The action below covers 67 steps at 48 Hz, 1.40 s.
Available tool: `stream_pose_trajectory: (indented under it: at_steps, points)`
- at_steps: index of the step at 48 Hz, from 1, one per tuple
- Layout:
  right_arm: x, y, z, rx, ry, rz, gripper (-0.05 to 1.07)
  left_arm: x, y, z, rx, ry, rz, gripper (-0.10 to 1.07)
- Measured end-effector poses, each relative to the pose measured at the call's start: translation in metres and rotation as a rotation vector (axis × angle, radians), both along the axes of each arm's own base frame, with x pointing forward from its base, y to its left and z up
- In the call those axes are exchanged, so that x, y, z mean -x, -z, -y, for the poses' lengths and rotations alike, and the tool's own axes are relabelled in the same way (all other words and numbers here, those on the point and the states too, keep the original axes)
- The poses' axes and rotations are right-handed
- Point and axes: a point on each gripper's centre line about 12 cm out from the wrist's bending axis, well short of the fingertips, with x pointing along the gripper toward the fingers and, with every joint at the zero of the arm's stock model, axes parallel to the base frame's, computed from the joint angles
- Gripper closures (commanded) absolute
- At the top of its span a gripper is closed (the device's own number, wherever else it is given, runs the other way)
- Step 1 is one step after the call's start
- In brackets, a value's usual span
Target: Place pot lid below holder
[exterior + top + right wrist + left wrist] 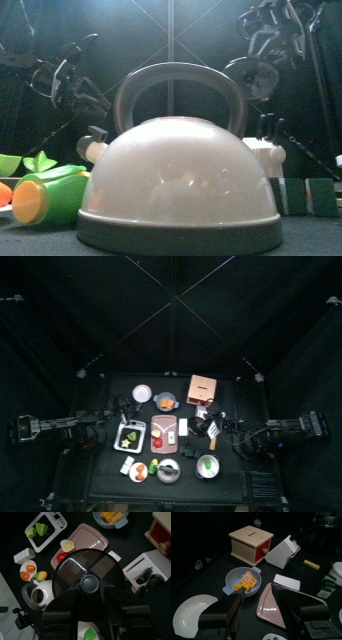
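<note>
The right tool [89, 587] grips the pot lid [83, 564] by its black knob, jaws closed around the knob from either side, and carries the dark glass disc off the table [137, 542]. From the front, the lid [251, 73] hangs on edge high at the right, beneath the right arm. Beyond the lid, as seen from that tool, lies a pink tray [83, 537] with a fried egg [67, 545] and a red piece at its near rim; just beside the lid stands the white holder [148, 568], with black handles sticking out of it. Farther off sit a white tray with green food [44, 528], a bowl with orange pieces [112, 517], a small plate with orange and red bits [28, 567], and a kettle [40, 592] close under the tool.

The left tool [261, 614] is raised well above the table with its jaws spread wide and nothing between them. Ahead of it are the bowl [243, 581], the pink tray [278, 604] and a white plate [194, 612]; well beyond stand a wooden box with a red front [250, 544] and the holder [282, 552].
</note>
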Motion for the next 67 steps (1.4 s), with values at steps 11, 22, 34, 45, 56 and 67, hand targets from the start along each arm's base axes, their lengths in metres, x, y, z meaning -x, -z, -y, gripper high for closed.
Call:
stream_pose_trajectory:
  at_steps: [11, 22, 34, 45, 56, 67]
  points:
    - [0.001, 0.018, -0.036, 0.032, -0.085, -0.007, 0.43, 0.000, 0.000, 0.000, 0.000, 0.000, 0.000, 0.14]
    - [0.002, 0.048, -0.062, 0.014, -0.141, -0.099, 0.43, 0.001, 0.001, 0.000, 0.000, -0.001, -0.005, 0.14]
    - [0.008, 0.081, -0.060, 0.040, -0.125, -0.211, 0.42, 0.001, 0.001, 0.000, 0.002, -0.001, -0.004, 0.14]
    - [0.013, 0.098, -0.048, 0.044, -0.084, -0.264, 0.41, 0.002, 0.002, -0.001, 0.002, -0.005, -0.006, 0.14]
    - [0.016, 0.108, -0.035, 0.039, -0.043, -0.277, 0.35, 0.002, 0.003, -0.001, 0.002, -0.006, -0.008, 0.14]
    - [0.015, 0.116, -0.025, 0.048, -0.010, -0.300, 0.31, 0.002, 0.003, -0.001, 0.004, -0.007, -0.007, 0.14]
